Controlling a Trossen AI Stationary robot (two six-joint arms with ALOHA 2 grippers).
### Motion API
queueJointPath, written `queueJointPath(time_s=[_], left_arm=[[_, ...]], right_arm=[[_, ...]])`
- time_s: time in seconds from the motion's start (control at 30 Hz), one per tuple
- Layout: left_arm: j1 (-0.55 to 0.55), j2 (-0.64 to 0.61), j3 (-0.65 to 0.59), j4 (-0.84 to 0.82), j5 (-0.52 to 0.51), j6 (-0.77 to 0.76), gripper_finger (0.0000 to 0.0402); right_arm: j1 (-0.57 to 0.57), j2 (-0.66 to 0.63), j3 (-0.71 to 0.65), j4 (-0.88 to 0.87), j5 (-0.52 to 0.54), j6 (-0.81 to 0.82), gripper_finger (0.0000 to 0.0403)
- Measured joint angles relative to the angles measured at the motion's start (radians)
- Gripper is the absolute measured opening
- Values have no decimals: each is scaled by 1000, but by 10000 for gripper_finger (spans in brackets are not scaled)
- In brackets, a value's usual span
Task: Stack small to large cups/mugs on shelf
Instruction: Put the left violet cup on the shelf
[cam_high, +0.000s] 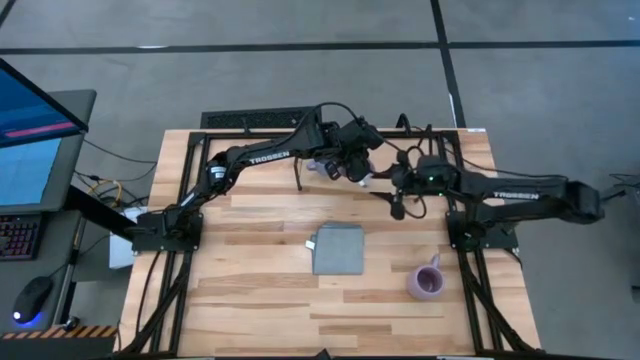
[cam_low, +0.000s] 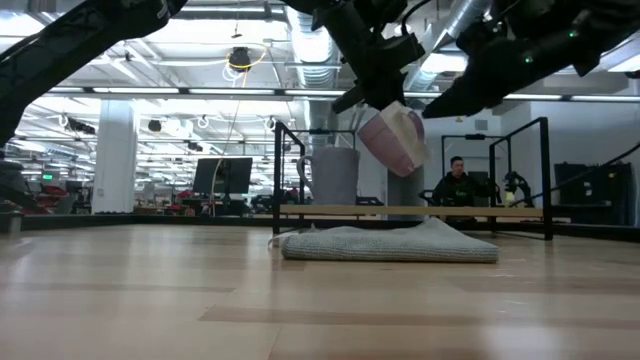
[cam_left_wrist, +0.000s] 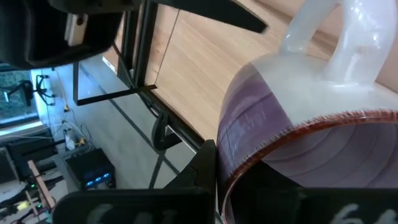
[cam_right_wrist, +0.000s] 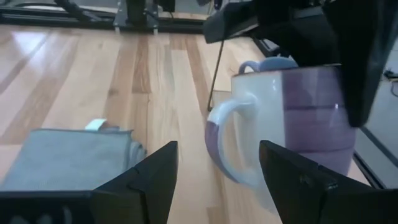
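Observation:
My left gripper (cam_high: 352, 158) holds a light purple mug (cam_low: 393, 140) in the air above the shelf (cam_low: 420, 212), a wooden board in a black rod frame at the table's far side. A pale mug (cam_low: 333, 175) stands upright on the shelf board. The right wrist view shows a blue mug's top (cam_right_wrist: 268, 63) just behind the held mug (cam_right_wrist: 311, 118). My right gripper (cam_high: 396, 200) hovers open close to the held mug, its fingers apart from the mug's handle (cam_right_wrist: 222, 146). The second light purple mug (cam_high: 428, 281) stands on the table near the right edge. My left gripper has the light purple mug by its rim (cam_left_wrist: 280, 149). One finger (cam_left_wrist: 200, 171) lies against the outside wall; the other seems to reach inside, where the dark hides it. The fingers slant down from above. The mug is lifted clear and tilted, handle (cam_left_wrist: 357, 37) toward my right gripper.
A folded grey-blue cloth (cam_high: 338, 248) lies flat mid-table, in front of the shelf (cam_low: 390, 245). The shelf's black rod posts (cam_low: 546, 175) rise around the board. Bare wood lies on the table's near and left parts. A person (cam_low: 458, 185) sits in the room far behind.

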Motion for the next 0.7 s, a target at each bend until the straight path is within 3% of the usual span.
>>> queueJointPath(time_s=[0.43,0.7], left_arm=[[0,0,0,0,-44,-12,3],[-1,0,0,3,-70,-31,3]], right_arm=[[56,99,0,109,28,8,249],[138,135,0,126,270,8,249]])
